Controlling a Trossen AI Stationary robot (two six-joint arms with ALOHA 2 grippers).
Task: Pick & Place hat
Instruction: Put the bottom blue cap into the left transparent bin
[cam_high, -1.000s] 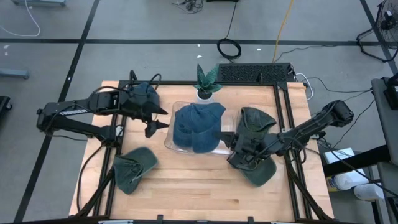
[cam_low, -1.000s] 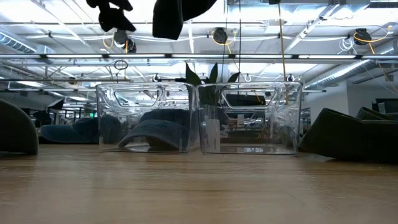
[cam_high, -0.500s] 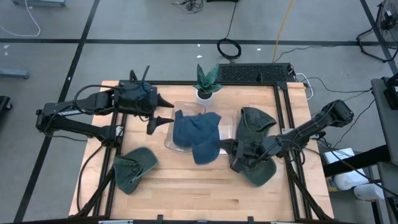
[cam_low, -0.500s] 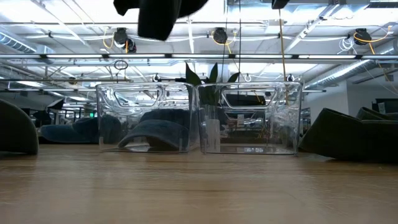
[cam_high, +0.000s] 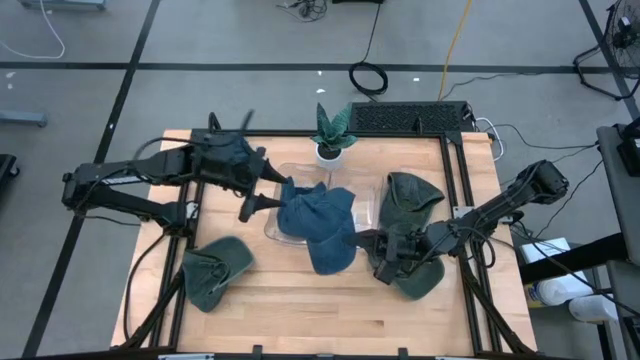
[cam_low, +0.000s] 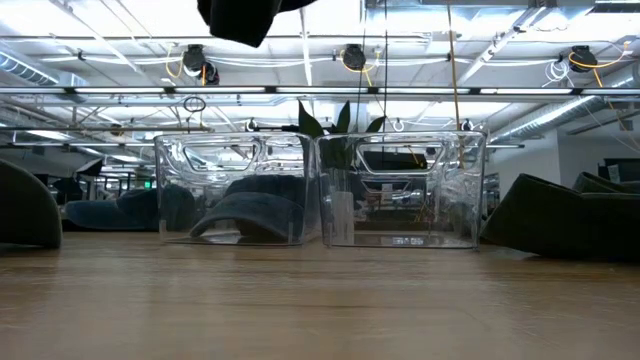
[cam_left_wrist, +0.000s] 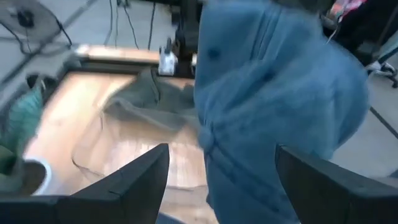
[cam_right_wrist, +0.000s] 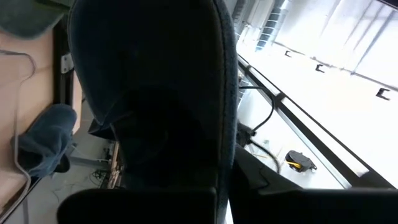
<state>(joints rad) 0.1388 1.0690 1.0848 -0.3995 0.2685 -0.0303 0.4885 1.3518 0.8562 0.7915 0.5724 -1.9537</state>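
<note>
One hat is in play, the blue hat (cam_high: 322, 225), and it's airborne rather than in anything. Over the last second it has slid off its spot square above the clear bins (cam_low: 175, 190) and now droops toward the table's (cam_high: 300, 310) front edge, with only its upper half over the bin. The right claw (cam_high: 378, 246) sits tight against the hat's right edge with fingers together; it looks clamped on the fabric, and its wrist view is filled with dark cloth, which fits. The left claw (cam_high: 258, 188) has crept in on the hat's other side, fingers (cam_left_wrist: 134, 180) spread apart with nothing between them, the hat hanging just beyond. In the low view a dark shape at the very top edge, probably the same hat, has drifted across and is well clear of the bin rims. The left bin already holds one hat (cam_low: 245, 215). Green hats (cam_high: 215, 270) and (cam_high: 410, 198) lie untouched on the table either side, with the potted plant (cam_high: 330, 130) behind the bins. My read: pick is done, place isn't. The hat is being dragged away from the drop zone, so this is either a re-aim or a setup for the left claw to take a corner. Risk is the loose brim snagging the bin wall on the way down.
</note>
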